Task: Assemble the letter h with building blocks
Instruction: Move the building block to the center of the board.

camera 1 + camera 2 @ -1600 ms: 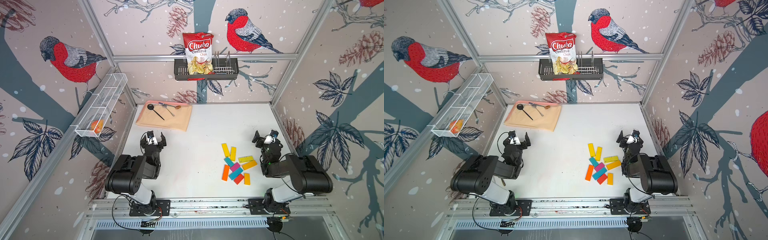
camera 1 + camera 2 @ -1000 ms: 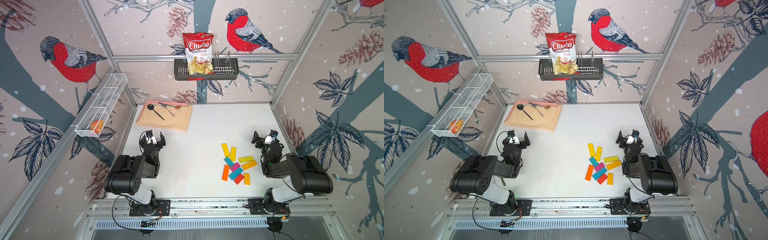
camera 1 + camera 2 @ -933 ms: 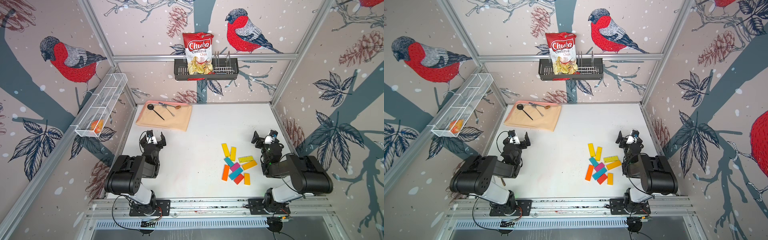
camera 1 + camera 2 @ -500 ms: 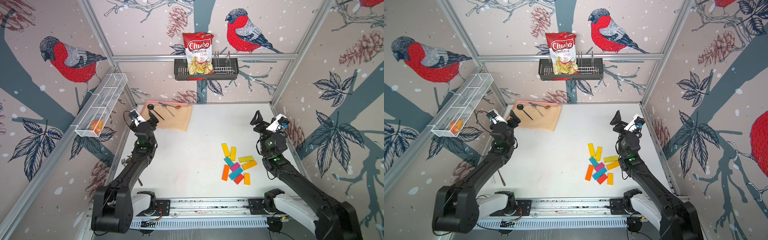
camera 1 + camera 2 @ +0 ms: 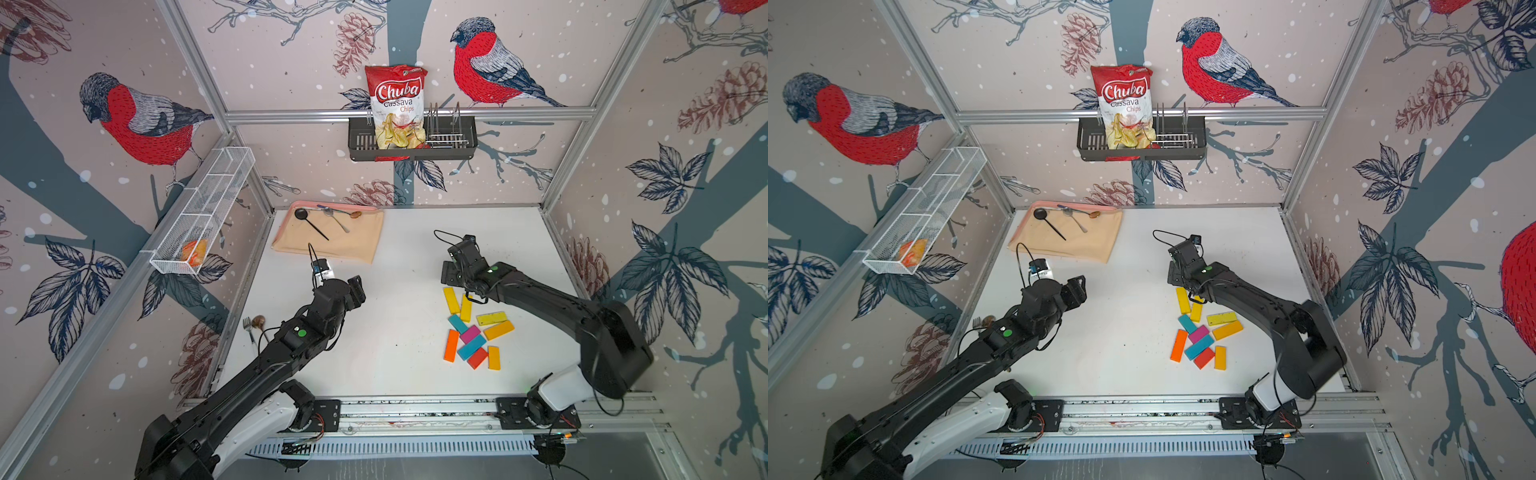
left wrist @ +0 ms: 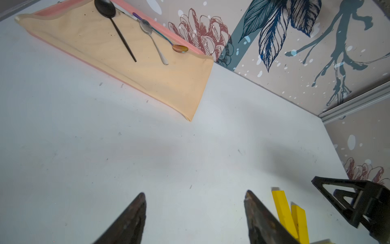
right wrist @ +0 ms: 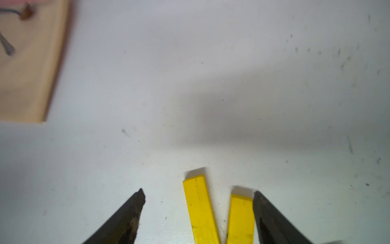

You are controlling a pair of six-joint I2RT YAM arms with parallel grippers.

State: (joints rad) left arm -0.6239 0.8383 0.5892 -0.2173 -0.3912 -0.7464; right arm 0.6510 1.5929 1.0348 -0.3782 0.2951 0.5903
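Observation:
The building blocks [image 5: 471,332] lie in a loose cluster on the right half of the white table [image 5: 395,332], in yellow, orange, teal, magenta and red; both top views show them [image 5: 1200,332]. My right gripper [image 7: 198,193] hangs open just above the far end of the cluster. The ends of two yellow blocks [image 7: 200,209] [image 7: 240,217] lie between its fingers, and one finger is close beside the second block. In a top view that gripper [image 5: 451,274] sits behind the yellow pair. My left gripper [image 6: 195,194] [image 5: 357,289] is open over bare table, left of the blocks.
A beige cloth [image 5: 332,241] with spoons [image 5: 309,224] lies at the back left. A fork [image 5: 250,330] lies by the left edge. A wire basket [image 5: 203,216] hangs on the left wall. A black rack [image 5: 411,141] with a chips bag hangs on the back wall.
Both arms have unfolded from their low pose at the front and reached out over the table. The right gripper moved across to the yellow blocks. Both jaws have narrowed somewhat.

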